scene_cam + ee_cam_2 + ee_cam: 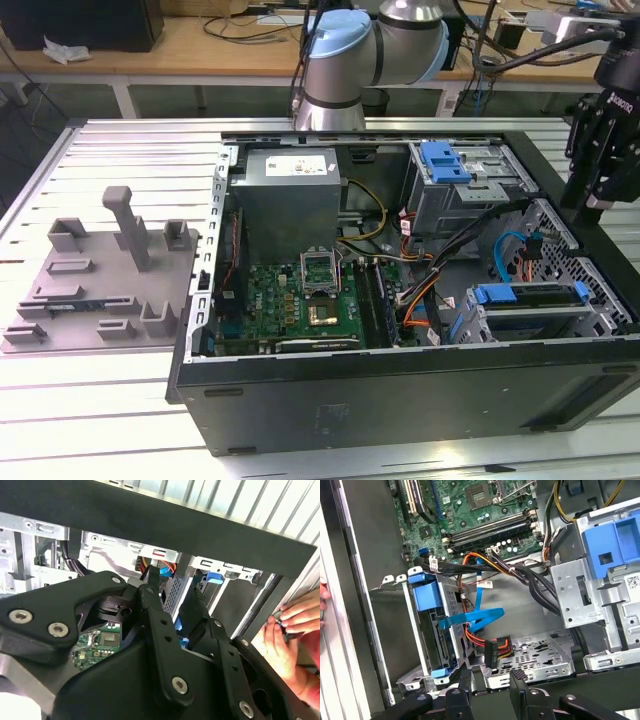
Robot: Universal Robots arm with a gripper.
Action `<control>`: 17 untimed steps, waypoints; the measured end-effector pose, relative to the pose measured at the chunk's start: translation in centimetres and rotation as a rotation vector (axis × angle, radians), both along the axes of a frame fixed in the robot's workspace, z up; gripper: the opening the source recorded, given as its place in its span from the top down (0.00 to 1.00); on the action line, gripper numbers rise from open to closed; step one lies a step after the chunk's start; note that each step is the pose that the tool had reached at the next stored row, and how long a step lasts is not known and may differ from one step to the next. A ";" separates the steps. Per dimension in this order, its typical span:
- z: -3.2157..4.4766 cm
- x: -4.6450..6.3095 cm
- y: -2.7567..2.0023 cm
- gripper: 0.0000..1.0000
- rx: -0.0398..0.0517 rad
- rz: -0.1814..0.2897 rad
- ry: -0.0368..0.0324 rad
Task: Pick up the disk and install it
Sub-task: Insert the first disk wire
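Observation:
The disk (530, 297), seen by its blue carrier frame, sits on edge inside the lower drive cage at the exterior view's right end of the open computer case (400, 395). In the first wrist view the disk (427, 594) stands in the metal cage with a blue data cable (477, 617) beside it. My gripper (597, 200) hangs above the case's right edge, clear of the disk. Its black fingers (465, 682) stand apart with nothing between them, so the gripper (491, 680) is partly open. In the second wrist view the gripper (172, 600) points into the case.
A grey power-supply box (290, 190) and green motherboard (310, 300) fill the case's left half. An upper bay with a blue latch (445, 160) sits behind. Cable bundles (520, 572) cross the middle. A person's hand (295, 625) rests at the case edge. A grey fixture plate (100, 280) lies outside.

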State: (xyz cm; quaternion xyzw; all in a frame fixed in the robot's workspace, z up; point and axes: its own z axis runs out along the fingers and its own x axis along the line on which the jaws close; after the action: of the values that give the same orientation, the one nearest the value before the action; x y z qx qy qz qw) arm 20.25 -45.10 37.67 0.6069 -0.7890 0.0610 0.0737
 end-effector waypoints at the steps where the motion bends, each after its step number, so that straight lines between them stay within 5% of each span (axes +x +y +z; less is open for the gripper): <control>1: -0.06 0.0 0.07 0.56 -0.0065 -0.001 0.0000; 2: -0.13 0.0 0.30 0.56 -0.0211 -0.001 0.0000; 8: -0.43 0.0 1.46 0.56 -0.0689 -0.003 0.0002; 12: -0.67 0.0 1.55 0.56 -0.0793 -0.028 0.0042; 14: -0.86 0.0 1.71 0.56 -0.0843 -0.034 0.0142; 17: -0.95 0.0 2.71 0.56 -0.0943 -0.033 0.0381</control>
State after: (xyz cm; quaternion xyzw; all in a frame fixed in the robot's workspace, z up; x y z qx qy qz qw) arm 20.25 -42.39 36.73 0.5906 -0.7937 0.0853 0.1182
